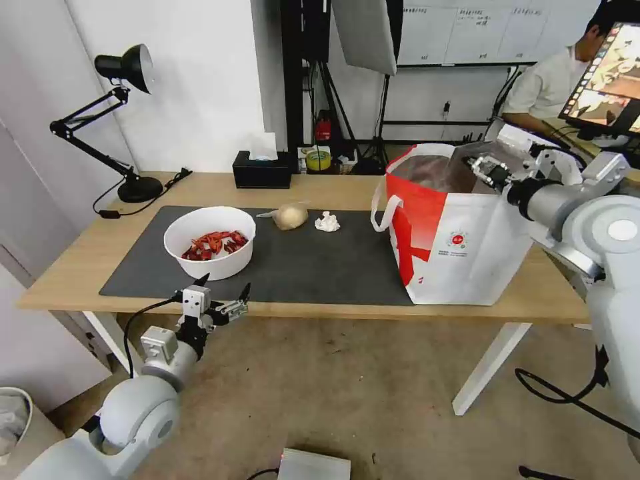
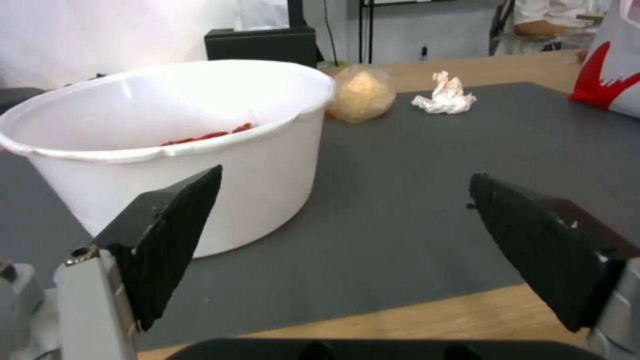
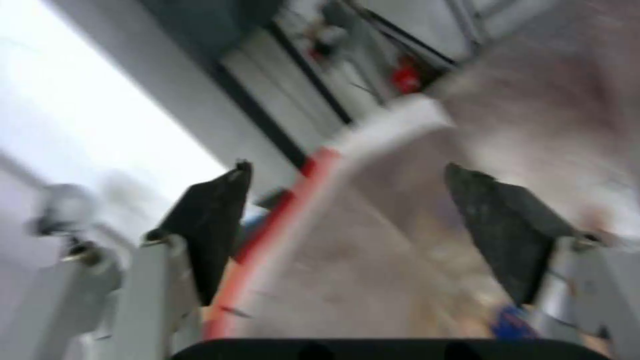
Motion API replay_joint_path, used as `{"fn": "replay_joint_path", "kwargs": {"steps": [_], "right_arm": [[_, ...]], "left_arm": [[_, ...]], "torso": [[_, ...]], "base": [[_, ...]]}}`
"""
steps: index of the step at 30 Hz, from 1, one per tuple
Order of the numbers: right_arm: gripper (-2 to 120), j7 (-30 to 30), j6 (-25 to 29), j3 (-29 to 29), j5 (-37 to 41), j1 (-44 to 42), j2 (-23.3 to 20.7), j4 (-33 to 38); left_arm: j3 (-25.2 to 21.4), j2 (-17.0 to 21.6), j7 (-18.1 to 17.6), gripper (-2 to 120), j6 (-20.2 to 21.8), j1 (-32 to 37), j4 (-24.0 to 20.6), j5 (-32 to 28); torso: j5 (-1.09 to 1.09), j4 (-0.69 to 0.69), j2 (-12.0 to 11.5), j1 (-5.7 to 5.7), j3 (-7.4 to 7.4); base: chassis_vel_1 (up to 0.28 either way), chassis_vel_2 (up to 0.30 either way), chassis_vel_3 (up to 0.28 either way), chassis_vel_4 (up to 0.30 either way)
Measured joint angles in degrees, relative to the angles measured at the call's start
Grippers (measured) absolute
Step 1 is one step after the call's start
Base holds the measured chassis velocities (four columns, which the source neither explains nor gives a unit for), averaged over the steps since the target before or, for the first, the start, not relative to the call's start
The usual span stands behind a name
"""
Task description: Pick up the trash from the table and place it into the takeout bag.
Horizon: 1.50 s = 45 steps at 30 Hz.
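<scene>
Light wood forms the table (image 1: 333, 190) in front of us, standing on white legs over a speckled beige floor, with a large dark grey mat (image 1: 313, 267) laid across its middle. At the back edge we see a black desk lamp (image 1: 123, 73) by the white wall and a black tissue box (image 1: 262, 170).

Our left gripper (image 1: 222, 288) hangs at the near edge of the table, its black fingers (image 2: 170, 240) spread wide apart and holding nothing. Just beyond it, slightly to its left, sits the white bowl (image 1: 210, 241) on the mat, with red crayfish shells (image 1: 213, 245) lying in the bottom. Farther out from the same gripper, past the bowl and to its right, rest the beige lump in clear film (image 2: 360, 93) and the small white tissue wad (image 2: 445, 95), near each other but apart.

The white and red takeout bag (image 1: 460, 247) stands upright on the right end of the table, its mouth open and the silver lining showing. Our right gripper (image 1: 485, 168) is over that open mouth, fingers (image 3: 217, 225) parted and empty; directly below it the wrist view shows the red rim and foil interior, too blurred for us to tell what lies inside.
</scene>
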Motion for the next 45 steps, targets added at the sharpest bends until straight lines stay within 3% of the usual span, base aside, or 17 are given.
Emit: {"fn": "replay_joint_path", "kwargs": {"steps": [5,10,14,18,21,25,33,45], "right_arm": [[96,-9.8,1.4,-3.2,-3.2,1.8,-2.2,3.0],[100,-17.1,1.3,-7.4,-9.1,2.3,-4.2,6.3],[100,-24.0,0.2,-10.0,-18.2,-0.3,-6.4,10.0],[100,-29.5,0.7,-9.6,-25.8,-6.3,-8.6,13.0],[100,-34.3,6.9,-5.9,-32.4,-16.7,-10.6,15.9],[100,-36.2,13.2,-4.8,-37.2,-23.7,-10.6,16.5],[100,-36.6,20.3,-5.5,-45.6,-32.3,-7.8,14.8],[100,-36.7,31.6,-7.8,-51.6,-40.6,-3.5,9.3]], "left_arm": [[-1.4,-0.2,0.0,100,-0.7,1.1,-0.1,0.0],[-3.0,-0.2,0.2,100,-1.0,2.2,-0.4,0.0],[-5.2,-0.4,0.4,100,-1.6,3.8,-0.4,0.0],[-6.5,-0.5,0.8,100,-2.3,4.6,-0.1,0.1],[-6.5,-0.6,2.1,100,-3.0,4.3,0.8,0.2],[-6.5,-1.0,2.4,100,-3.6,4.6,1.1,0.3],[-8.1,-2.0,2.5,100,-4.3,6.1,0.8,0.6],[-10.2,-4.0,4.1,100,-5.8,8.7,2.0,1.8]], "torso": [[-0.01,0.00,0.0,0.00,0.00],[-0.01,0.00,0.0,0.00,0.00],[-0.02,0.02,0.0,0.00,0.00],[0.02,0.02,0.0,0.00,0.00],[0.01,-0.03,0.0,0.00,0.00],[0.00,0.00,0.0,0.00,0.00],[0.00,0.00,0.0,0.00,0.00],[0.00,0.00,0.0,0.00,0.00]], "base": [[0.000,0.000,0.000,0.000],[0.000,0.000,0.000,0.000],[0.000,0.000,0.000,0.000],[0.000,0.000,0.000,0.000],[0.000,0.000,0.000,0.000],[0.000,0.000,0.000,0.000],[0.000,0.000,0.000,0.000],[0.000,0.000,0.000,0.000]]}}
